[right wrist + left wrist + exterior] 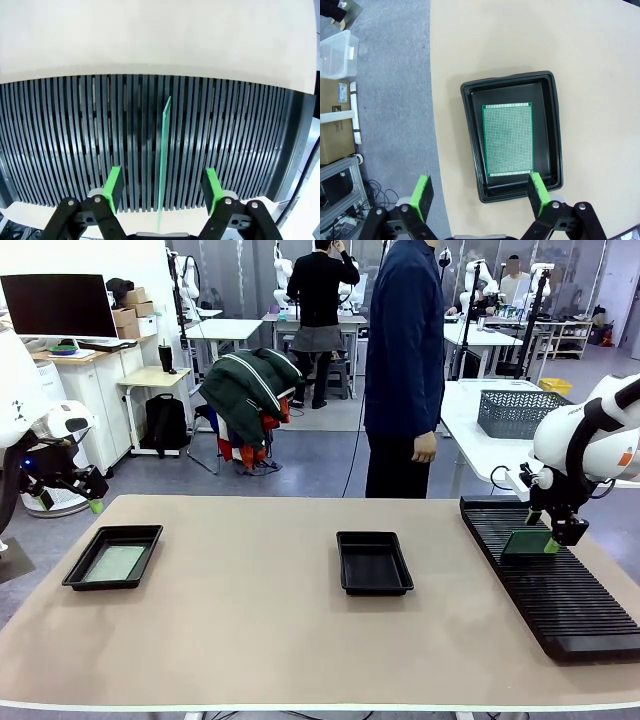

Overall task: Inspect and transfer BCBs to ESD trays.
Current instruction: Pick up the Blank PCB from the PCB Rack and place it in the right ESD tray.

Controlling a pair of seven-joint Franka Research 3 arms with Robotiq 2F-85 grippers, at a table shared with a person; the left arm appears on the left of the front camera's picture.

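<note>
Two boards: you have two green circuit boards in sight, one lying down and one on edge.
Flat board: it lies face up on the floor of the left tray, its long sides along the tray's long sides, with black floor showing all round it.
Standing board: it stands upright on its edge in a slot of the rack, in the rack's far part on your right side of the table.
Two trays: both are shallow and black, set well apart; the middle tray sits near the table's centre with its black floor showing.
Right gripper: your fingers straddle the standing board, one on each side and spread apart. In the wrist view a gap shows between each green pad and the board, so nothing is clamped.
Left gripper: its fingers are spread wide and hold nothing. In its wrist view it hangs above one short end of the left tray; in the front view it sits up off the table's left edge.
One rack: long, black and slotted, lying along the right side of the table.
Nearest person: standing at the far side, one hand hanging down.
One wire basket: grey, on another table behind the rack.
</note>
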